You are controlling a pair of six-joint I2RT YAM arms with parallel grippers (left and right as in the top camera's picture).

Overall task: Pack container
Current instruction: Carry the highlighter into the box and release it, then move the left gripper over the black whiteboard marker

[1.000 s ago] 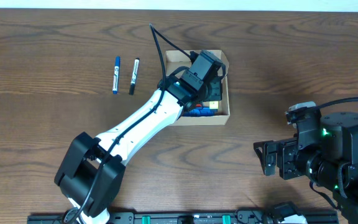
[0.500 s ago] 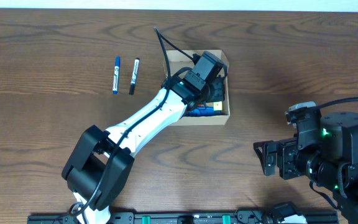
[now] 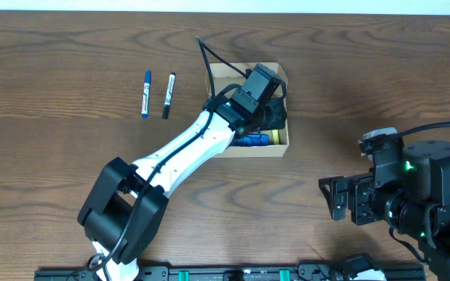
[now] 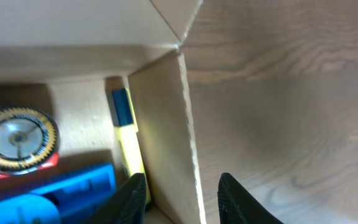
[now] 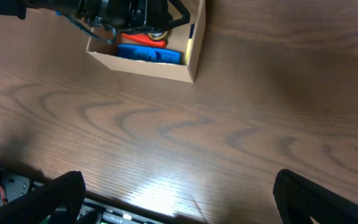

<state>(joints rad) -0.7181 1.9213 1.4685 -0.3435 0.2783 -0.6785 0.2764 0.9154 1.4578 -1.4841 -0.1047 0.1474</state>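
The tan cardboard container (image 3: pixel 258 150) stands open at mid table; it also shows in the left wrist view (image 4: pixel 160 118) and the right wrist view (image 5: pixel 148 66). Inside lie a yellow marker with a blue cap (image 4: pixel 127 140), a blue item (image 4: pixel 67 183) and a round yellow-rimmed dial on a red body (image 4: pixel 18 138). My left gripper (image 3: pixel 276 117) is open, and its fingers (image 4: pixel 182 182) are above the container, near its right wall. A blue marker (image 3: pixel 145 94) and a black marker (image 3: pixel 168 95) lie on the table to the left. My right gripper (image 3: pixel 336 199) is open and empty (image 5: pixel 179 180).
The right arm's body (image 3: pixel 420 195) sits at the right, near the table's front edge. The left arm (image 3: pixel 186 152) stretches diagonally from the front left to the container. A black cable (image 3: pixel 203 58) arcs above the container's back left corner.
My left arm has shifted slightly right, bringing its gripper down near the container's right wall. The right arm has not moved.
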